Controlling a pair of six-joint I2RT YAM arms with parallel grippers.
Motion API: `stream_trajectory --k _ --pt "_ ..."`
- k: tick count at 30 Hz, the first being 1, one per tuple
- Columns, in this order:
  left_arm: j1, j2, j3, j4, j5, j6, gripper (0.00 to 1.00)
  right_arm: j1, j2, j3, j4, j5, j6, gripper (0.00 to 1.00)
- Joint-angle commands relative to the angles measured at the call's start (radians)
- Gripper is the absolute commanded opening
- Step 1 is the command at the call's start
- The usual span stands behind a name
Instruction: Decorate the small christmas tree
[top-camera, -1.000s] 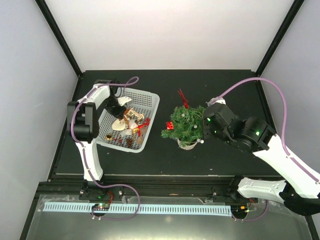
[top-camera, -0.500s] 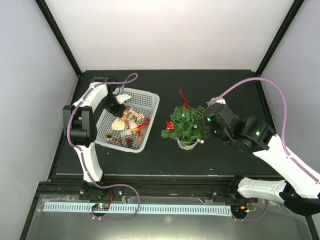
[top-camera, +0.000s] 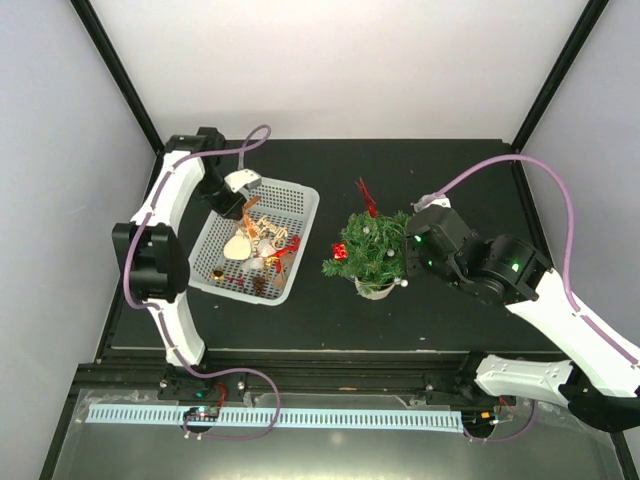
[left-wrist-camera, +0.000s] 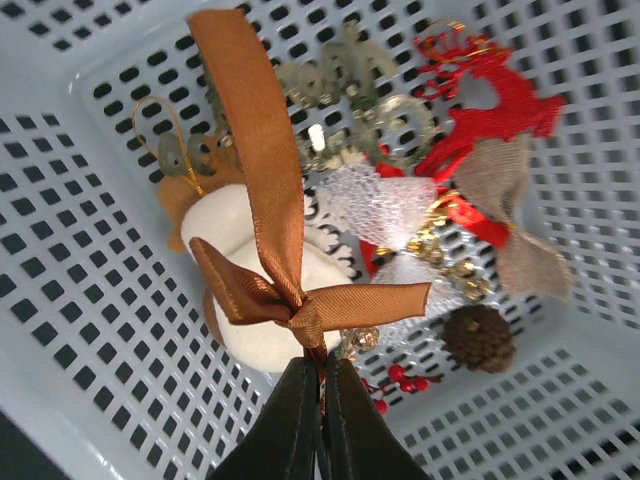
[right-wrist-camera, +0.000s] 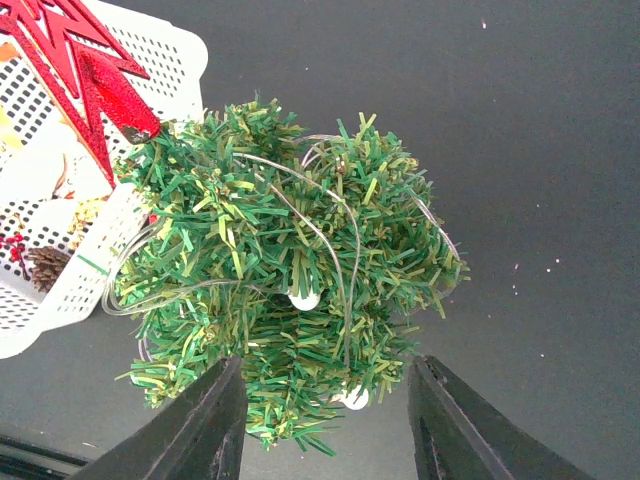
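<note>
The small christmas tree (top-camera: 372, 250) stands in its whitish pot at table centre, with a red star on top, a red ornament and white beads. It fills the right wrist view (right-wrist-camera: 290, 280). My right gripper (top-camera: 408, 250) is open, its jaws on either side of the tree's branches (right-wrist-camera: 325, 365). My left gripper (top-camera: 241, 187) is over the far part of the white mesh basket (top-camera: 305, 215). It is shut (left-wrist-camera: 322, 365) on the knot of a brown ribbon bow (left-wrist-camera: 300, 300), which hangs above the ornament pile.
The basket (left-wrist-camera: 120, 330) holds a white ornament (left-wrist-camera: 260, 320), a red reindeer (left-wrist-camera: 495, 95), a pine cone (left-wrist-camera: 480, 338), red berries, gold pieces and a burlap bow. The basket's corner is close to the tree (right-wrist-camera: 170, 50). Black frame posts stand at the table's back corners.
My left arm has swung toward the far edge of the basket and lifted the brown ribbon bow off the pile. The right arm and tree have not moved.
</note>
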Motion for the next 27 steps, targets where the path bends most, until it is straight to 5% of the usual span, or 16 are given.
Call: stream_trajectory --k 1,12,27 --pt "0.006 -0.033 0.130 -0.185 0.133 0.104 0.01 0.003 -0.013 0.013 0.031 -0.009 -0.028 0.47" --pt "-0.032 -0.155 0.214 -0.200 0.408 0.084 0.02 0.005 -0.043 0.074 0.139 -0.131 -0.105 0.46" --pt "-0.226 -0.413 0.217 -0.183 0.608 0.156 0.02 0.062 0.196 0.369 0.221 -0.485 -0.196 0.46"
